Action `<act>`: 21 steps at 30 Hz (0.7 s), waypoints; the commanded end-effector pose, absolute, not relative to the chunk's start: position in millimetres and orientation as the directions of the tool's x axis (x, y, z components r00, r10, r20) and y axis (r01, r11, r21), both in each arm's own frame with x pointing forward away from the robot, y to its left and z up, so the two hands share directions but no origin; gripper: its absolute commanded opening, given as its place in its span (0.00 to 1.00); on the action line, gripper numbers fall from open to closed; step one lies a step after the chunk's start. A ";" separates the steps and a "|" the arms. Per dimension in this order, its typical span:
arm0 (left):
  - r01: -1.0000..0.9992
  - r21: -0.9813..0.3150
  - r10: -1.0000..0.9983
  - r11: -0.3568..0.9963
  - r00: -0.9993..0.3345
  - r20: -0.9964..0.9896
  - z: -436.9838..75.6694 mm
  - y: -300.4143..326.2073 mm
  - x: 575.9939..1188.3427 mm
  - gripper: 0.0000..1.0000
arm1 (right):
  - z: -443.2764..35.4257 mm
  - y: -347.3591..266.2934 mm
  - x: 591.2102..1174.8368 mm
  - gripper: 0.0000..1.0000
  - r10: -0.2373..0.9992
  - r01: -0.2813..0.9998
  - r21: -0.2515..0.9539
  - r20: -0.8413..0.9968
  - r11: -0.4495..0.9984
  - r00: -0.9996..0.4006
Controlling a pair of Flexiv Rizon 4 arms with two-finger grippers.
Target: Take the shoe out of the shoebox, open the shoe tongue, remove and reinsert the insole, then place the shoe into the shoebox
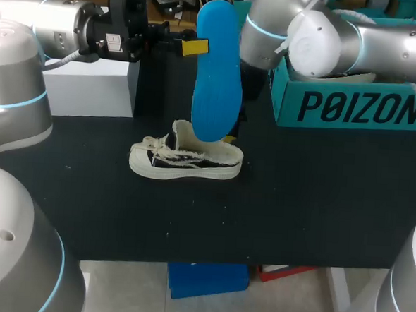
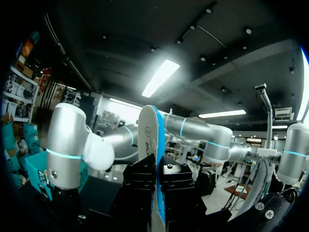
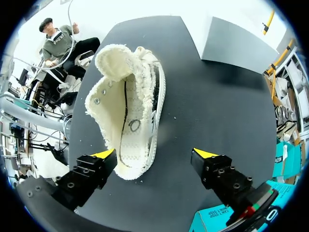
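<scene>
While over the shoe [image 1: 186, 160], insole [image 1: 217, 72]: pinched upright in left end effector [image 2: 158, 189]
right end effector [image 3: 154, 154]: spread wide, above shoe
shoe: just sat on worktop [image 1: 318, 205]

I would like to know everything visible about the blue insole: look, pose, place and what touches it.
The blue foam-like insole stands almost upright in the air, one long blue face toward the head camera. Edge-on in the left wrist view, its other face looks pale. The left claw is shut on its upper part, a finger on each face. Its lower end hangs over the cream canvas shoe on the black table; whether they touch, I cannot tell.
</scene>
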State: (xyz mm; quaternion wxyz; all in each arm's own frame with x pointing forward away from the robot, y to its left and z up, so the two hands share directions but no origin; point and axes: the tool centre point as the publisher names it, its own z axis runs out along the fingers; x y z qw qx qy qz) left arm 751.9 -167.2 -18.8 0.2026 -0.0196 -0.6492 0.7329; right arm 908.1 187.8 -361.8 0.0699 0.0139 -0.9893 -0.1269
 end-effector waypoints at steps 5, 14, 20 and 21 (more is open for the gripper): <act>-0.270 -0.960 0.317 -0.076 -0.919 0.233 -19.3 -168.2 750.5 0.00 | -368.4 213.0 906.3 0.94 -0.026 -0.019 0.050 0.142 0.999 -0.990; -0.270 -0.960 0.317 -0.076 -0.919 0.233 -19.3 -168.2 750.5 0.00 | -377.3 230.8 899.3 0.93 -0.008 0.001 0.062 0.139 0.998 -0.990; -0.270 -0.960 0.317 -0.076 -0.919 0.233 -19.3 -168.2 750.5 0.00 | -385.9 240.1 900.3 0.91 -0.012 -0.001 0.086 0.136 0.996 -0.991; -0.270 -0.960 0.317 -0.076 -0.919 0.233 -19.3 -168.2 750.5 0.00 | -387.2 241.3 900.7 0.90 -0.014 -0.001 0.091 0.136 0.996 -0.991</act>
